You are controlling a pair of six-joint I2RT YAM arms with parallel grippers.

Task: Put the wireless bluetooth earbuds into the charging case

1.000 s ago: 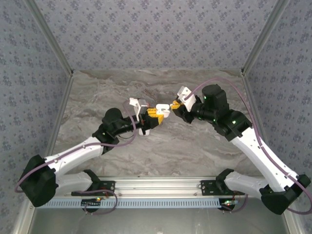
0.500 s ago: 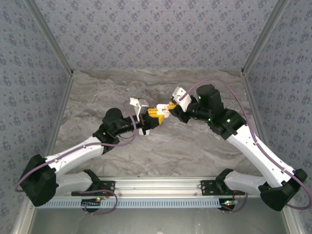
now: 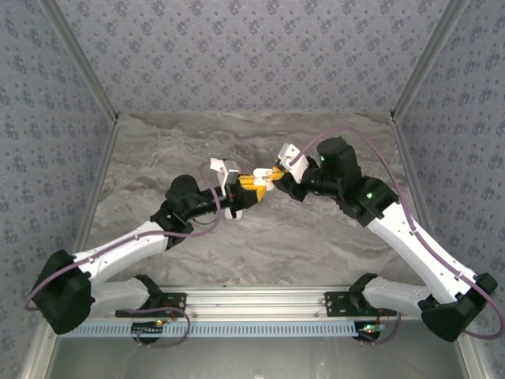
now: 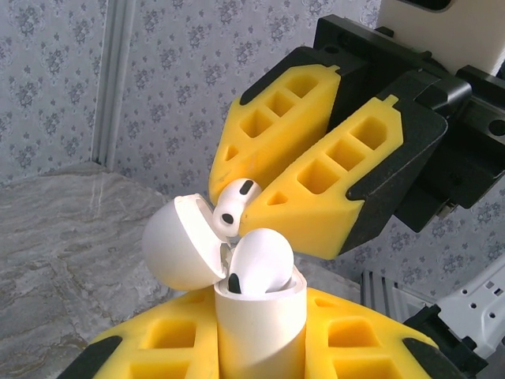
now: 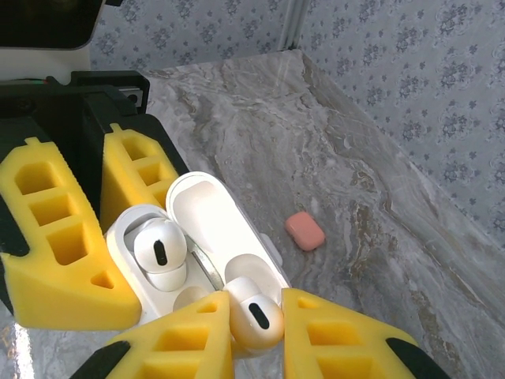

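left gripper (image 4: 260, 355) has its yellow fingers nearly together, clamped on the lower body of the white charging case (image 4: 259, 316). it holds the case upright and off the table (image 5: 371, 181), likely so the open mouth faces the other arm and the case can't slide when a bud is pushed in. the lid (image 4: 177, 249) is hinged back to one side, out of the way.

right gripper (image 4: 246, 189) is pinched almost shut on the held earbud (image 5: 254, 317). it grips the bulb end between the fingertips, just above the case mouth and close to it; cannot tell if the bud touches the rim. the two grippers meet tip to tip near the table's middle in the top view.

case contents: one seated earbud (image 4: 262, 264) sits in its well with the head up. beside it is the empty socket (image 5: 189, 298), off to the side of the held bud. judgement: first bud done, second one not yet lined up or in. the stem needs to drop straight into the well or it will jam on the rim.

a small coral-pink thing (image 5: 304, 230) lies on the table well apart from the case; rounded, maybe a closed case, cannot tell.
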